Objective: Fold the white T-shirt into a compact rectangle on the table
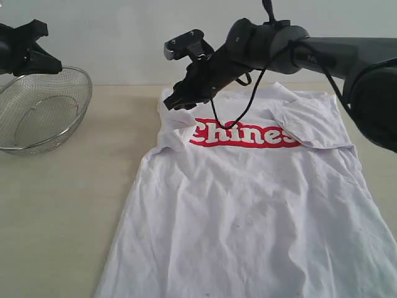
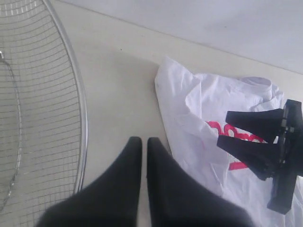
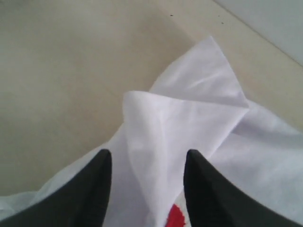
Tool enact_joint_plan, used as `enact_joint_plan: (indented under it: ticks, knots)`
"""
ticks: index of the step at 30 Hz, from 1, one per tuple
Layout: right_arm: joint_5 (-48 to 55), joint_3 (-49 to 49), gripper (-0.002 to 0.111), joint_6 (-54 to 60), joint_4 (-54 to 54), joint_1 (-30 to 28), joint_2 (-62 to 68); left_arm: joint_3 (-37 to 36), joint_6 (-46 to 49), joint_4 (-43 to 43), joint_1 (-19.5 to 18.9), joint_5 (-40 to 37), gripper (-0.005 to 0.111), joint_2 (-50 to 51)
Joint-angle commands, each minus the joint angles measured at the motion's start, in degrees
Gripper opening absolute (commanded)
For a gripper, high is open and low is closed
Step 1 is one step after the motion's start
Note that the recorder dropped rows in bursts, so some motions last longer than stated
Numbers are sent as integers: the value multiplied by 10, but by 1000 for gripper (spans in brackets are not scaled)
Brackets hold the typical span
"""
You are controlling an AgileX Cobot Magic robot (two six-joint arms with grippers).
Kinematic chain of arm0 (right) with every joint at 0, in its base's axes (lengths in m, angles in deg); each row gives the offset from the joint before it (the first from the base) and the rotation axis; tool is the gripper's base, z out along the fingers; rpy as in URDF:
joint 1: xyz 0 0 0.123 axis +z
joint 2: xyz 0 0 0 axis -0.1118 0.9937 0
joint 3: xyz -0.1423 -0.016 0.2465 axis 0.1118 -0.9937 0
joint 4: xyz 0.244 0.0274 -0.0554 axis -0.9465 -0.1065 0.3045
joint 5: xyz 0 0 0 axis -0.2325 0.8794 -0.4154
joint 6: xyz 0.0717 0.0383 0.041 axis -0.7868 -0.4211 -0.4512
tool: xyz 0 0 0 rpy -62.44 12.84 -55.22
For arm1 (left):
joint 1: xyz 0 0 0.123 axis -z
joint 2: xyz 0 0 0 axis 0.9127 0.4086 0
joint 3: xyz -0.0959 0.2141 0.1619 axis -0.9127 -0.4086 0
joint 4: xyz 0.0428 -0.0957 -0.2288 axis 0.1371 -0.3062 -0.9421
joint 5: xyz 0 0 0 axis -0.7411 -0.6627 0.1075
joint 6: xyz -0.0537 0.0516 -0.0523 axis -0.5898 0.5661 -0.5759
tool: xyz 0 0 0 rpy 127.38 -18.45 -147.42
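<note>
White T-shirt [image 1: 248, 205] spread print side up on the pale tabletop [image 1: 62, 217], one sleeve [image 1: 307, 124] folded over the red lettering [image 1: 242, 133], right jaws apart over the rumpled other sleeve nearer the wire bowl [image 1: 37, 118], left jaws together by the bowl's rim, off the shirt

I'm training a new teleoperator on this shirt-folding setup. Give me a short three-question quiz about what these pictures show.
1. True or false: the left gripper has its fingers spread wide.
2. Which part of the white T-shirt is the open right gripper poised over? A the bottom hem; B a folded-in sleeve beside the red lettering; C the collar.
3. What stands on the table left of the shirt in the exterior view?
Key: 1 false, they are shut; 2 B; 3 the wire-mesh bowl.
</note>
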Motion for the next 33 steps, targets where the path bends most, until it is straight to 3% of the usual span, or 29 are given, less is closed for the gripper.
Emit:
enact_joint_plan:
  ticks: [1, 16, 23, 25, 30, 33]
  knots:
    - [-11, 4, 42, 11, 11, 20, 4, 0, 16, -13, 1, -9, 4, -5]
    - [-74, 4, 41, -13, 48, 27, 39, 0, 16, -13, 1, -16, 4, -5]
    - [-84, 4, 20, -26, 89, 27, 52, 0, 18, -13, 1, -16, 4, -5]
    - [-82, 4, 26, -26, 103, 27, 54, 0, 18, -13, 1, -16, 4, -5]
    - [-79, 4, 60, -31, 112, 27, 54, 0, 21, -13, 1, -16, 4, -5]
    - [-79, 4, 57, -33, 114, 27, 54, 0, 20, -13, 1, -14, 4, -5]
